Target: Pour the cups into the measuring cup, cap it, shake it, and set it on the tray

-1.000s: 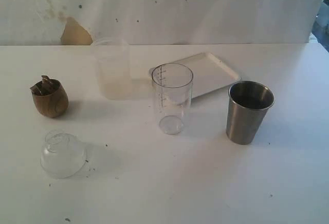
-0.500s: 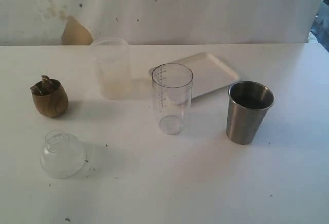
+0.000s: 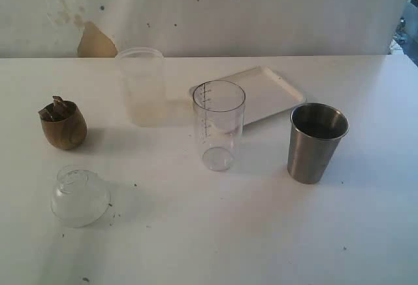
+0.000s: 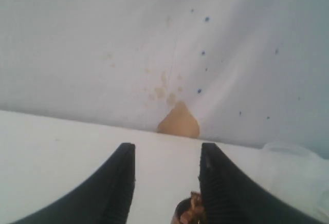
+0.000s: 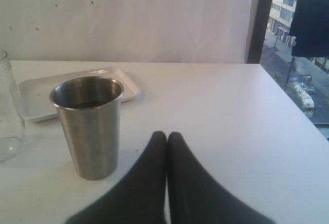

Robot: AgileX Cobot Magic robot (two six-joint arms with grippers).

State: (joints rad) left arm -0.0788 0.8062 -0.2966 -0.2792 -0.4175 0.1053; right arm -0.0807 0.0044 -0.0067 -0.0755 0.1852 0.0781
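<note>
**A:** Since the left gripper (image 4: 167, 148) has its jaws spread and nothing between them, what should it go for?

**B:** The wooden cup (image 3: 63, 127). It stands well to the left of the measuring cup (image 3: 218, 125), and brown pieces poke above its rim. I'd close on the round body below the widest part so it can't slip upward out of the grip.

**A:** And the right gripper (image 5: 167, 134)?

**B:** Its fingers are pressed together, holding nothing. It hangs over the table (image 3: 215, 239) near the steel tumbler (image 3: 317, 142), which stands close to the measuring cup on its right.

**A:** Is the measuring cup ready?

**B:** It's upright and looks empty, with the tray (image 3: 277, 89) just behind it. The domed clear lid (image 3: 80, 195) lies to its left, on the side facing the camera.

**A:** Any tips for the pour?

**B:** Carry the wooden cup level and bring its lip over the measuring cup's mouth before tilting. Then tilt slowly. That clear cup looks light, so a knock on the rim could topple it.
</note>
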